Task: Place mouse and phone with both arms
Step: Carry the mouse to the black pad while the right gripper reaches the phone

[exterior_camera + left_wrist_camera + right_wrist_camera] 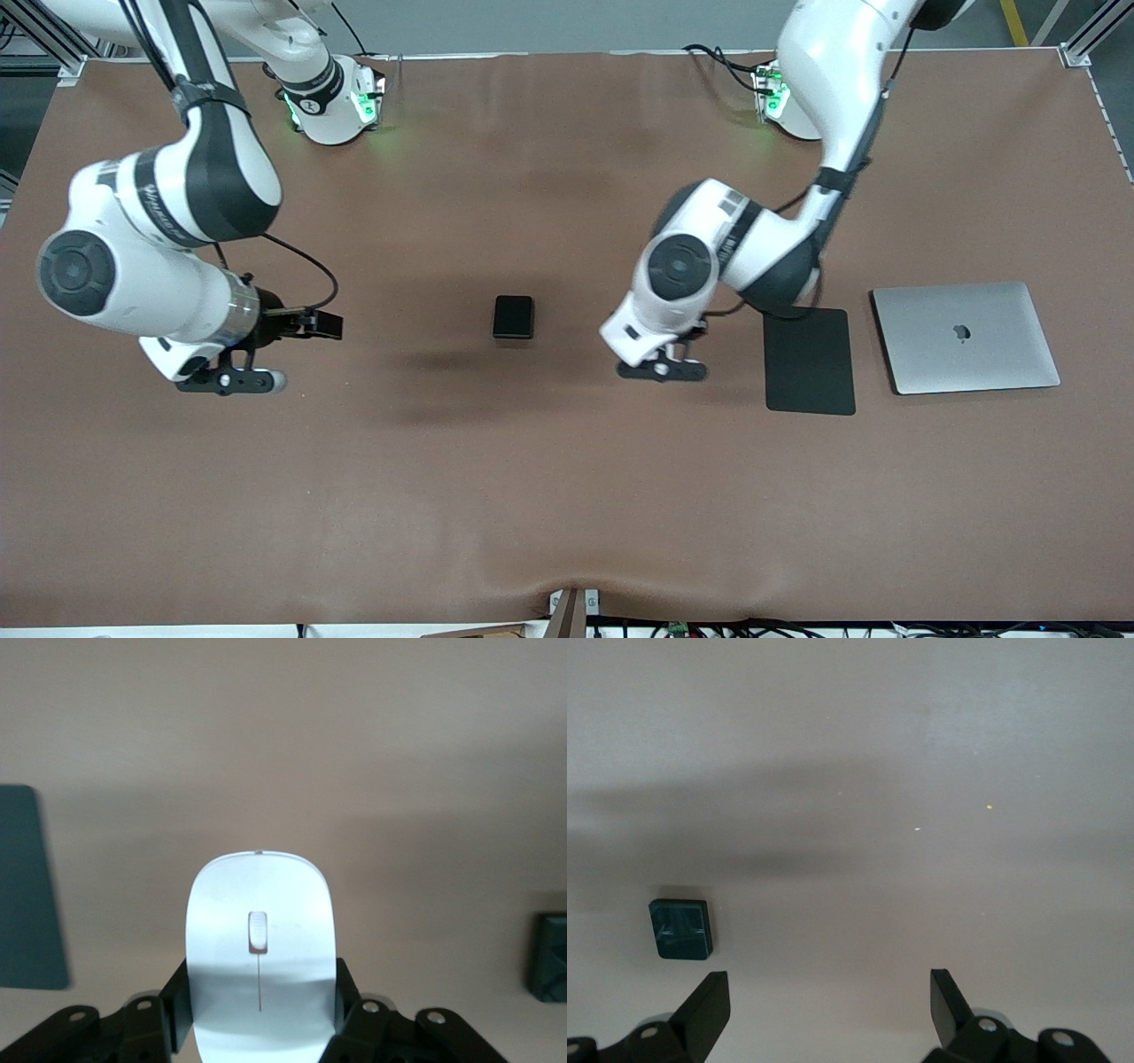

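Observation:
The white mouse [260,948] is clamped between the black fingers [178,997] of my left gripper [261,997], which is shut on its sides. In the front view that left gripper [663,369] hangs over bare table between the phone [513,316] and the black mouse pad [809,361], and the mouse is hidden under the hand. The phone, a small black slab, lies flat near the table's middle and also shows in both wrist views: phone [551,957], phone [680,927]. My right gripper [232,381] hovers over the table toward the right arm's end, open with nothing between its fingers [709,1005].
A closed silver laptop [964,336] lies beside the mouse pad at the left arm's end of the table. The mouse pad [27,886] shows at the edge of the left wrist view. The table is covered with a brown cloth [567,496].

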`<state>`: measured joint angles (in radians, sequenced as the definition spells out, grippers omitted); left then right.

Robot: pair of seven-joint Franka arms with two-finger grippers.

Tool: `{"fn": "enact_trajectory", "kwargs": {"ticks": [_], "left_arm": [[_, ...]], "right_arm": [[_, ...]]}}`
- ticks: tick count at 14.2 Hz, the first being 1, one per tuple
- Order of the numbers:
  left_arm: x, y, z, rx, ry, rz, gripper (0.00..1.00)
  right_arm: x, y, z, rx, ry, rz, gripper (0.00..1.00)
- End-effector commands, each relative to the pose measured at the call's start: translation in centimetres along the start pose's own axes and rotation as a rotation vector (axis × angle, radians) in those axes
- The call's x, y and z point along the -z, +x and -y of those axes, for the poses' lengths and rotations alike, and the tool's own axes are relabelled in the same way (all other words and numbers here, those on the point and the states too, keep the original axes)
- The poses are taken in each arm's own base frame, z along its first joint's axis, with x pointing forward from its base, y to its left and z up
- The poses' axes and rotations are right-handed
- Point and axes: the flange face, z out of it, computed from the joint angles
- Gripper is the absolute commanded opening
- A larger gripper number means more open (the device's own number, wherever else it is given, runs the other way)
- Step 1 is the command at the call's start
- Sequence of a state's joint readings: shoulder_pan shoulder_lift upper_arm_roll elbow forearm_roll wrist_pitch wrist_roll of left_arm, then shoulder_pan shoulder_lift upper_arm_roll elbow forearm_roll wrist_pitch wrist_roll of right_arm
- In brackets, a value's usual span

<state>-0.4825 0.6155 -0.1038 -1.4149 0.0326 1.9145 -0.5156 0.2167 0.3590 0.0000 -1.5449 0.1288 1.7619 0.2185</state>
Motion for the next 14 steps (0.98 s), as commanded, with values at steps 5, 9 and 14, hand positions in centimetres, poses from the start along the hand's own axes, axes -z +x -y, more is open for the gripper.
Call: {"fn": "enact_trajectory", "kwargs": {"ticks": [5,9,14], "left_arm": [[0.6,0.8,11.4,-0.015,0.002,0.053,0.0],[-1.7,1.5,16.6,-0.014,0.058,0.078,0.0],[-5.3,1.1,19.9,-0.04,0.062,0.047,0.0]], "right_arm": [[-4.1,1.1,3.5,-0.098,0.083,0.019,1.0],[-7.2,0.1,7.2,-0.152,0.078,-0.003,1.0],[-11.5,-0.5,12.0,-0.137,0.068,-0.017,1.0]]}}
